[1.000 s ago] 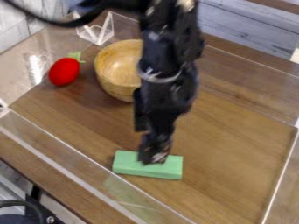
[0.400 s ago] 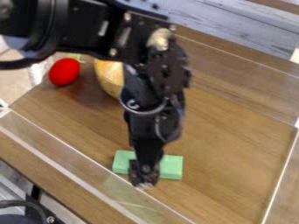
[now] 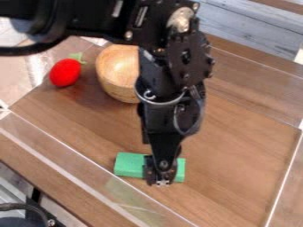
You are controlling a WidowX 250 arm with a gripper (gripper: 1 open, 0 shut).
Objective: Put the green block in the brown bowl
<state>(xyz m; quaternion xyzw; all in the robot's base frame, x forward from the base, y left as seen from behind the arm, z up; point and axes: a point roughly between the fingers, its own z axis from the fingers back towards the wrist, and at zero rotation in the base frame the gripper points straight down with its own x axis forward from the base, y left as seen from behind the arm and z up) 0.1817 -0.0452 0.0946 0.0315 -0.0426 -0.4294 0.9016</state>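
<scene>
Near the front edge of the wooden desk point(image 3: 243, 133), the flat, light mint-green rectangular block point(image 3: 133, 165) lies on the boards, its long side at a clear angle to that edge. The black robot arm point(image 3: 172, 75) reaches down over it from above, and the hand point(image 3: 161, 176) points straight down at the block's right end, its fingertips at or just over the green surface; whether they touch it cannot be told. The hand is spread wide and holds nothing, the block resting flat on the desk rather than lifted.

Toward the back left of the desk sits the round, light-brown wooden bowl point(image 3: 116, 73) with thick walls, partly hidden on its right side by the arm. It stands well apart from the green block. Just beside the bowl on the left, near the desk's left edge, is a red round fruit-like toy point(image 3: 66, 72) with a small green top. A clear plastic wall point(image 3: 48, 133) runs along the desk's front and left edges, catching pale reflections.
</scene>
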